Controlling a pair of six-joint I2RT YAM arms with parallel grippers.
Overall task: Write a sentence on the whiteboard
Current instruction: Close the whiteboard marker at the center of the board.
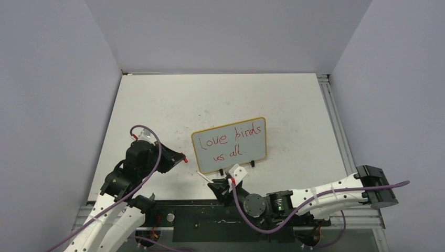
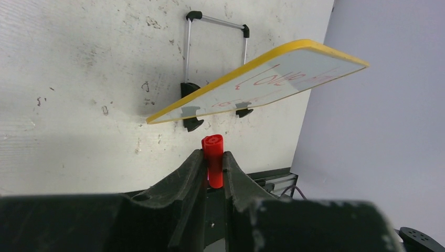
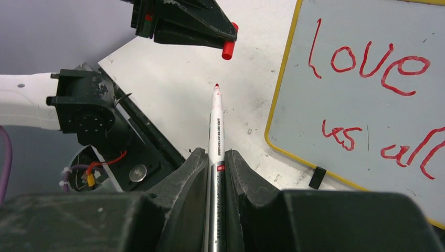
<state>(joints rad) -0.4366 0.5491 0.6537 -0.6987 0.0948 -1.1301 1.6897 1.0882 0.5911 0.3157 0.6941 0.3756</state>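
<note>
Right gripper (image 3: 214, 157) pinching marker (image 3: 215, 118), left gripper (image 2: 213, 164) pinching apparently a red cap (image 2: 212, 146), wire stand (image 2: 188, 52) behind whiteboard (image 2: 273, 79), left wrist view only.

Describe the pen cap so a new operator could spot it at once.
Start at the yellow-framed whiteboard standing in the middle of the table. To its left, the left hand is shut on a short red cap. It is the only stubby, all-red piece; the marker in the right hand is long and white with just a red tip.
</note>
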